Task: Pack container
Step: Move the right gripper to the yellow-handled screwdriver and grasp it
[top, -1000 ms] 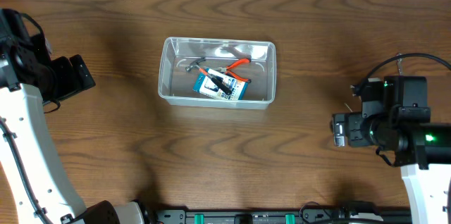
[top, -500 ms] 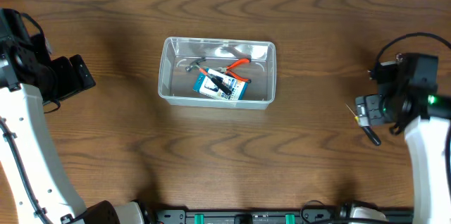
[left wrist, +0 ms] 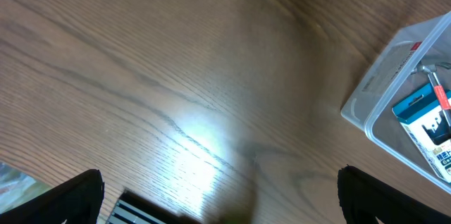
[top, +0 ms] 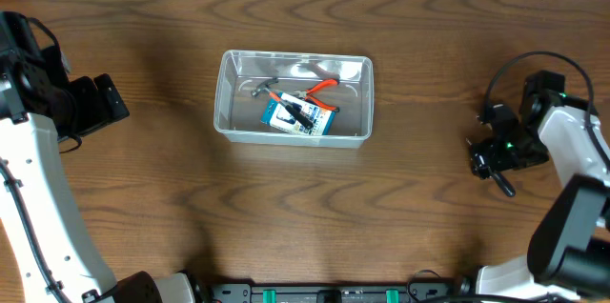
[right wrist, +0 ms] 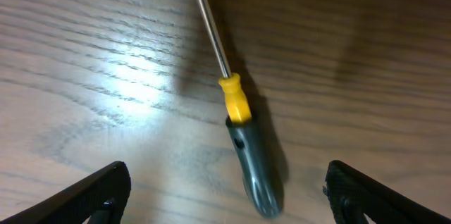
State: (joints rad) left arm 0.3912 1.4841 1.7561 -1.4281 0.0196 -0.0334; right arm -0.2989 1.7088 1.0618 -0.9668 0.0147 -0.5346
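Observation:
The clear plastic container [top: 224,93] stands at the table's middle. It holds a blue-and-white box [top: 297,118], orange-handled pliers [top: 324,87] and a small metal tool [top: 264,86]. A screwdriver [right wrist: 243,146] with a dark grey handle and yellow collar lies on the table at the right; it also shows in the overhead view [top: 502,185]. My right gripper [right wrist: 227,176] is open just above it, with the handle between the fingers but not touched. My left gripper [left wrist: 222,196] is open and empty over bare wood, left of the container [left wrist: 394,90].
The wooden table's front edge has a black rail [top: 334,293]. The left arm's white link [top: 38,198] runs along the left side. The right arm [top: 572,151] stands at the right edge.
My right arm has swung and turned. Its gripper moved right and came down over the screwdriver. The left arm and the container have not moved.

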